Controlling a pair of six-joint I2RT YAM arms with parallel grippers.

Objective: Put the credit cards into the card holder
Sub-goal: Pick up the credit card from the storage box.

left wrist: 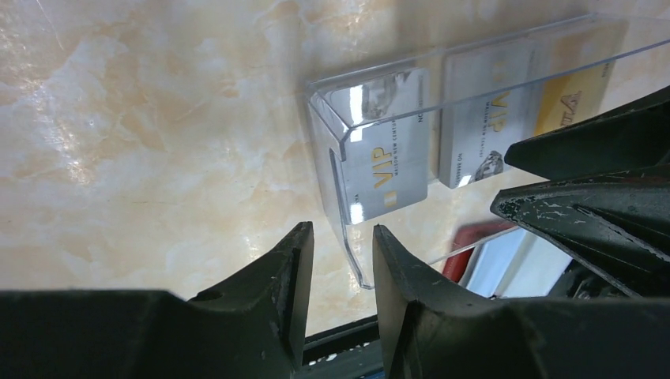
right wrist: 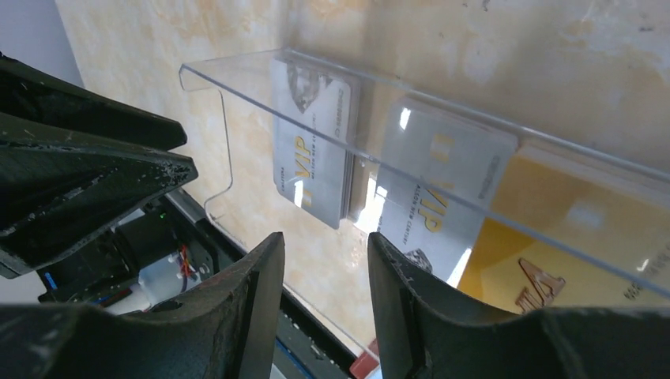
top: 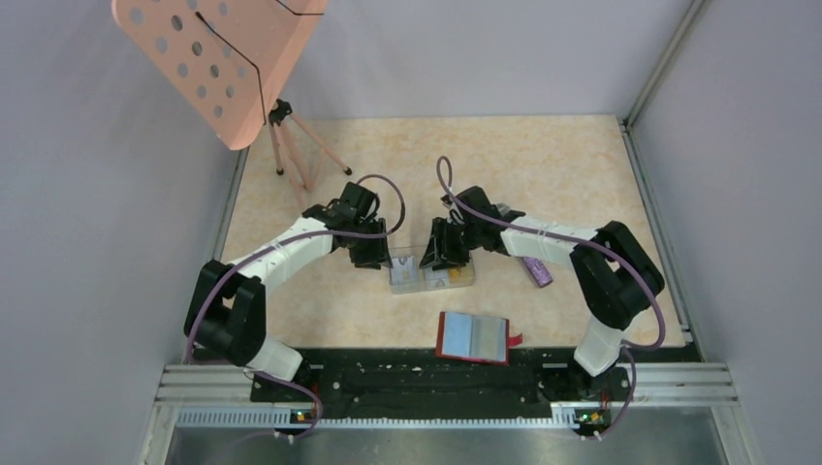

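A clear acrylic tray is on the marbled table, between my two grippers. Inside it lie the credit cards: a silver VIP card (left wrist: 383,154), a second pale VIP card (left wrist: 482,118) and a yellow-orange one (left wrist: 570,99). The right wrist view shows the same silver card (right wrist: 312,150), pale card (right wrist: 442,185) and yellow one (right wrist: 569,237). My left gripper (left wrist: 341,241) is open at the tray's left end, with the clear corner showing in the gap. My right gripper (right wrist: 324,249) is open over the tray's near wall, holding nothing.
The red card holder lies open near the front edge, just before the black rail (top: 426,373). A purple object (top: 536,271) sits under the right forearm. A pink perforated board (top: 218,63) on a tripod stands at the back left.
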